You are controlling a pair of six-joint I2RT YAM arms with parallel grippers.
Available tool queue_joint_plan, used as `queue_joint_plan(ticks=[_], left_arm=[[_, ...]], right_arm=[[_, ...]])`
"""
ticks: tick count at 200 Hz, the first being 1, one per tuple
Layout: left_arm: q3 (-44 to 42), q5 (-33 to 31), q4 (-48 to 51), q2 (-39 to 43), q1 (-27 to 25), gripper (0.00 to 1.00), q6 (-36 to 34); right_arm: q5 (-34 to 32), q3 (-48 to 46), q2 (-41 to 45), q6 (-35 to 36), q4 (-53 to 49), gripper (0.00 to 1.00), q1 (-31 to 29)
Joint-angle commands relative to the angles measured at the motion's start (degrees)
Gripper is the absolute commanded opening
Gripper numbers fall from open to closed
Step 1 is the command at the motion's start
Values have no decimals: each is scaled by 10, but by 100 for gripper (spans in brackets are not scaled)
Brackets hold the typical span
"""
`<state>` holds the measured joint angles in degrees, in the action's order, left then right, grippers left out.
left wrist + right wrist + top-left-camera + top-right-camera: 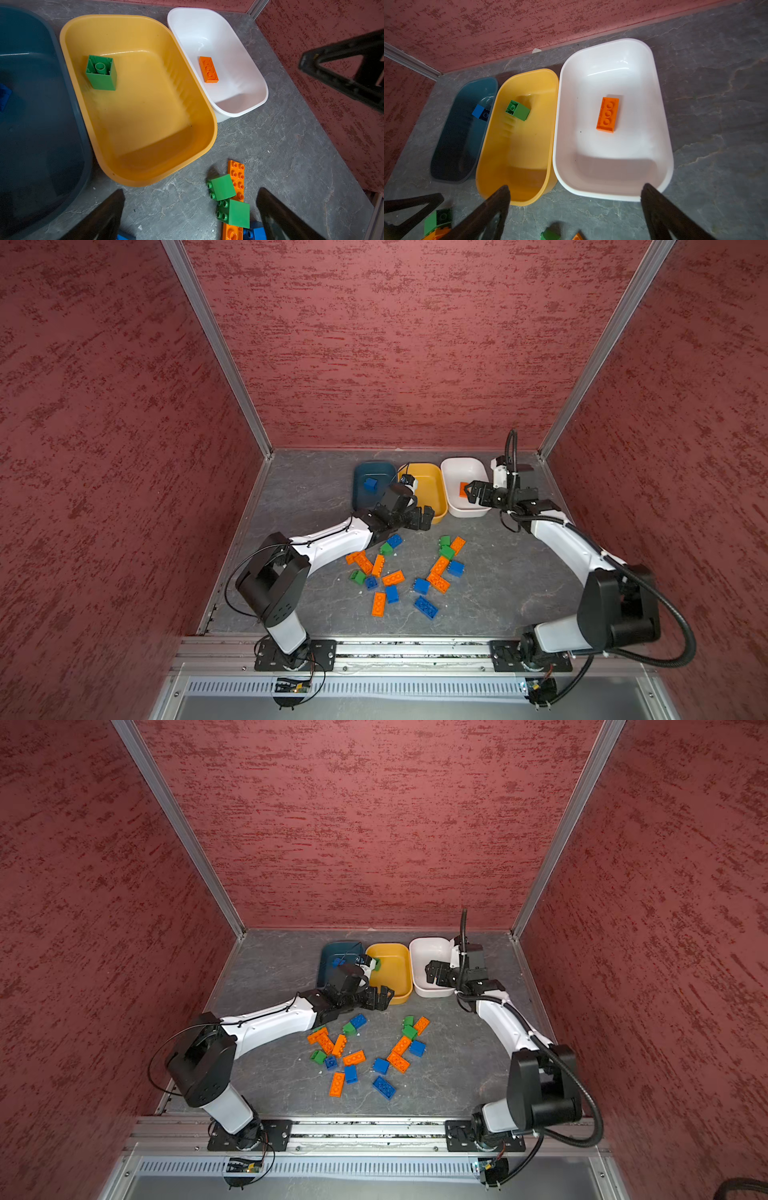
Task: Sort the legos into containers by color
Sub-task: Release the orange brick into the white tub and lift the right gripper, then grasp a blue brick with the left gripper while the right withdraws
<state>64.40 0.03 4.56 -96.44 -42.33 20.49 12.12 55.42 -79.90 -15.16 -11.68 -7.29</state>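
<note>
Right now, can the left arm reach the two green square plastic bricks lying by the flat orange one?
Probably yes. The open left gripper hangs close to the green square plastic bricks, and nothing covers them or blocks the way.

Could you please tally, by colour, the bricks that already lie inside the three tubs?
Blue brick in the teal tub: 1
Green brick in the yellow tub: 1
Orange brick in the white tub: 1
Total: 3
</note>
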Motion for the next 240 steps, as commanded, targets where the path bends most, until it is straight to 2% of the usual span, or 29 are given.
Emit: queue_joint_plan(ticks=[1, 28, 69, 92, 100, 109, 153, 169, 204, 240], left_arm=[[15, -20, 24, -8, -7, 99, -12], [25, -30, 38, -15, -14, 99, -16], [31, -41, 58, -15, -18, 99, -15], [35, -51, 93, -19, -15, 99, -4], [37, -36, 108, -22, -11, 99, -6], [38, -20, 128, -24, -10, 100, -10], [54, -24, 238, -53, -3, 100, 17], [52, -24, 250, -62, -3, 95, 5], [62, -38, 288, -99, 10, 71, -46], [84, -61, 297, -120, 19, 68, -105]], right_arm=[[-29, -53, 58, -28, 45, 99, -2], [-60, -133, 133, -43, 71, 99, -1], [-29, -215, 210, -107, 74, 99, -2], [58, -247, 212, -150, 111, 99, -5], [75, -258, 209, -165, 132, 99, -8], [75, -263, 200, -180, 146, 99, -15], [49, -219, 129, -182, 177, 99, -40], [32, -206, 117, -182, 180, 99, -43], [18, -208, 119, -181, 181, 99, -44], [-2, -219, 134, -189, 165, 99, -45]])
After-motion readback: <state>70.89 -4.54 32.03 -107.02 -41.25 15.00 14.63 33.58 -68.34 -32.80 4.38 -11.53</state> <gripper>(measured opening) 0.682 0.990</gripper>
